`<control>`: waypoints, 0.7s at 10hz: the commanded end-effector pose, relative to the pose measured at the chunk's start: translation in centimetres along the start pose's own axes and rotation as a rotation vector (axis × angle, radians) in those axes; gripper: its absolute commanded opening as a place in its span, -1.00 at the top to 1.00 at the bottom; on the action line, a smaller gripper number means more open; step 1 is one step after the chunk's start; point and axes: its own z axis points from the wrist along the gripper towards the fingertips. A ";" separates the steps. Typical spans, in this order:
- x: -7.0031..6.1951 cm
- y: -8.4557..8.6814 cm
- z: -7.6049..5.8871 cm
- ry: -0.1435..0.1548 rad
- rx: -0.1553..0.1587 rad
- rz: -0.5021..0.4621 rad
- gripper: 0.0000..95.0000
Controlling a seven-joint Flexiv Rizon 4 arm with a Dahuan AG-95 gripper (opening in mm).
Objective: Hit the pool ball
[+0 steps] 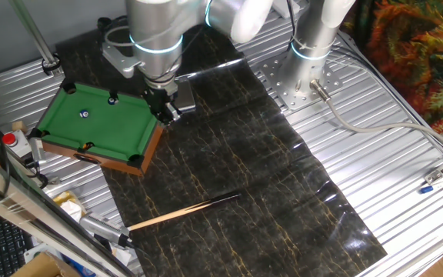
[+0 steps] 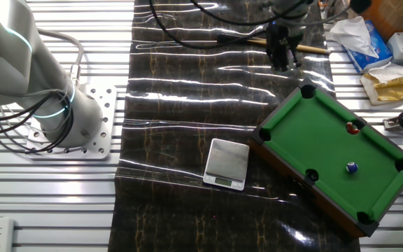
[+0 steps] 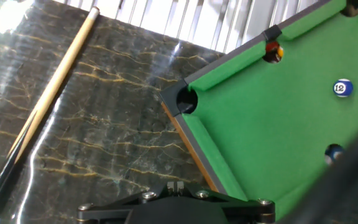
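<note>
A small green pool table [image 1: 110, 127] with a wooden rim sits at the left of the dark mat; it also shows in the other fixed view [image 2: 327, 140] and the hand view [image 3: 272, 130]. A blue striped 12 ball [image 3: 343, 88] lies on the felt [image 1: 84, 114] [image 2: 352, 167]. An orange-red ball [image 3: 273, 52] sits at a pocket [image 2: 353, 127]. A wooden cue [image 1: 183, 210] lies flat on the mat [image 3: 42, 106], apart from the table. My gripper [image 1: 164, 108] [image 2: 283, 52] [image 3: 176, 186] hovers by the table's near corner, shut and empty.
A silver scale [image 2: 227, 163] rests on the mat beside the table [image 1: 184, 98]. The arm's base [image 1: 314, 46] stands on the ribbed metal tabletop. Boxes and tissue clutter [image 2: 369, 42] lie past the cue. A blurred dark cable [image 3: 347, 168] crosses the hand view.
</note>
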 end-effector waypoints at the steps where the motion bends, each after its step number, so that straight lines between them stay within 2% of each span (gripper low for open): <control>1: -0.2 0.2 0.3 -0.004 0.012 0.030 1.00; 4: -0.5 0.7 0.5 -0.006 0.028 0.038 1.00; 5: -0.9 2.3 1.1 -0.012 0.039 0.091 1.00; 6: -2.0 5.5 2.0 -0.010 0.050 0.177 1.00; 7: -2.8 7.3 2.2 -0.010 0.053 0.219 1.00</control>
